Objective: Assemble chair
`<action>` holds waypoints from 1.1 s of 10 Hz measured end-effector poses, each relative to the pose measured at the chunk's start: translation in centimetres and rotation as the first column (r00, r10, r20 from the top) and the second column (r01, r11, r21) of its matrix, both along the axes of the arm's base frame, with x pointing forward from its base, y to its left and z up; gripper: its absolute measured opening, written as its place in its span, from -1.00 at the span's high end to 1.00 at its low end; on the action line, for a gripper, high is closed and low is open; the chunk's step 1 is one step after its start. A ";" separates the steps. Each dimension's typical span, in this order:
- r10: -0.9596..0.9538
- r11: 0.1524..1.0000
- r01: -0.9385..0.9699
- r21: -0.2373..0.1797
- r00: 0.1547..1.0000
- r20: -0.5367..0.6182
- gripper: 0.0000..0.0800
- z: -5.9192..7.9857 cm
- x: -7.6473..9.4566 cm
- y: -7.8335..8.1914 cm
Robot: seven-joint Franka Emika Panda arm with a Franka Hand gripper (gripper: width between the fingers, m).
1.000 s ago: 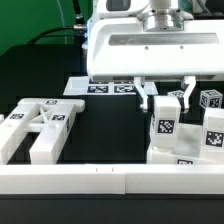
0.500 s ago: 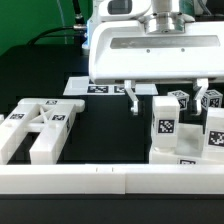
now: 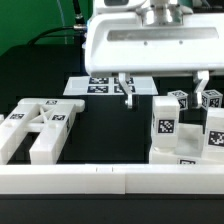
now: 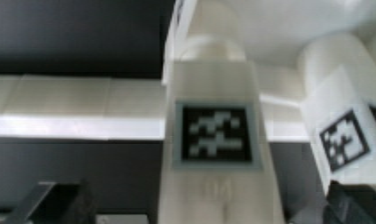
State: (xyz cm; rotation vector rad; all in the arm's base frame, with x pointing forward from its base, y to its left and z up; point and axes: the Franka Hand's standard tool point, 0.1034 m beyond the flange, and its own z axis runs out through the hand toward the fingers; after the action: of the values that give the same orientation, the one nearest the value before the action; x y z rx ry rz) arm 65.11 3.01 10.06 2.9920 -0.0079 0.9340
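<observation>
**Chair in loose parts; end effector (image 3: pixel 164 88) open**

Nearest the camera, a long white rail (image 3: pixel 90 181) runs across the front of the dark bench (image 3: pixel 105 135). Behind it, on the exterior view's left, the slotted back frame (image 3: pixel 38 122) lies flat and alone, joined to nothing. On the exterior view's right stands a cluster of tagged white parts: an upright block (image 3: pixel 165 125) in front and further pieces (image 3: pixel 214 128) close beside it. I cannot tell whether any of these are already joined.

Above the upright block hangs the end effector, its jaws spread wide and gripping nothing. In the wrist view a tagged white bar (image 4: pixel 215 120), likely that same block, sits between the fingers with a gap on either side. Farthest back, the marker board (image 3: pixel 95 87) lies flat.

By my judgement the assembly is at an early or middle stage. The back frame is not yet fitted, and no finished chair shape shows.
</observation>
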 end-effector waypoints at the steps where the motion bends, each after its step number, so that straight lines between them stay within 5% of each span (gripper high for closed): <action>1: -0.002 1.000 0.002 0.007 1.000 -0.008 -0.62 1.0 0.2 -0.2; 4: 0.001 1.000 0.000 0.018 0.999 -0.045 -0.62 1.1 0.1 -0.2; 11: 0.063 0.992 -0.006 0.123 0.880 -0.470 -0.62 -0.3 -0.3 0.9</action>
State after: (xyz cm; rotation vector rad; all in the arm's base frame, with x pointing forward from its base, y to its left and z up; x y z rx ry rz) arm 64.79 3.87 9.76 3.2514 -0.0065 0.1812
